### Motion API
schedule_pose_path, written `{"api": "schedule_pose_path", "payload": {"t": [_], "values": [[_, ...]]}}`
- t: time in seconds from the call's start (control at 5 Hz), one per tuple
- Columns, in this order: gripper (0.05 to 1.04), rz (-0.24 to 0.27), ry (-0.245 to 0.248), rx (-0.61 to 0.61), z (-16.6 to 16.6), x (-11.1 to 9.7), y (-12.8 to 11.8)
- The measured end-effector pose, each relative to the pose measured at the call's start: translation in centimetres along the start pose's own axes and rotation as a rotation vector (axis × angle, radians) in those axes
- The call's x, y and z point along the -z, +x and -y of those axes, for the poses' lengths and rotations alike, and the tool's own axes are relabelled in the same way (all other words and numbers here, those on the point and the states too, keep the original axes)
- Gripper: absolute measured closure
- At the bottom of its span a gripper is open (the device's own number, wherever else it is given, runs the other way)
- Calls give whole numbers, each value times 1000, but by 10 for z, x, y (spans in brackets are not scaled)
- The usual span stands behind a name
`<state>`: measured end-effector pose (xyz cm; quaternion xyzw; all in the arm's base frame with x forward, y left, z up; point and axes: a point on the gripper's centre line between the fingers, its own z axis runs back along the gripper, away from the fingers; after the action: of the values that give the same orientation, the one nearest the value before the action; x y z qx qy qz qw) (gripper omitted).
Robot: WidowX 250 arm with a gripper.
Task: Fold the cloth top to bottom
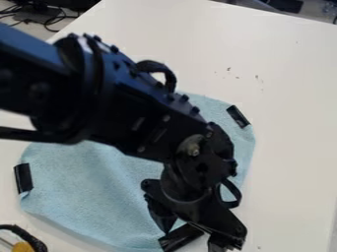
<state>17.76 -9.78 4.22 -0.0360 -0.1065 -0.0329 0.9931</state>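
A light blue cloth (pixel 92 192) lies spread on the white table, its middle and upper left covered from view by the arm. Black strips sit on its edges: one at the left (pixel 23 178), one at the upper right (pixel 238 116) and one at the bottom (pixel 181 237). The gripper (pixel 194 236) hangs over the cloth's lower right edge, pointing down, with its fingers apart on either side of the bottom strip. Whether they touch the cloth cannot be told.
The white table (pixel 289 98) extends above and to the right of the cloth. A black and yellow object (pixel 23 245) is at the lower left corner. Dark cables (pixel 43 17) lie beyond the table at the upper left. Small dark specks dot the table above the cloth.
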Motion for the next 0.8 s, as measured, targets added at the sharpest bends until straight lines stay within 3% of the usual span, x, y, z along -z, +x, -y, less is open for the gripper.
{"api": "schedule_pose_path", "payload": {"t": [0.2,0.8], "values": [[82,-16,5,3,-1,2,-3],[82,2,50,40,-48,-17,55]]}}
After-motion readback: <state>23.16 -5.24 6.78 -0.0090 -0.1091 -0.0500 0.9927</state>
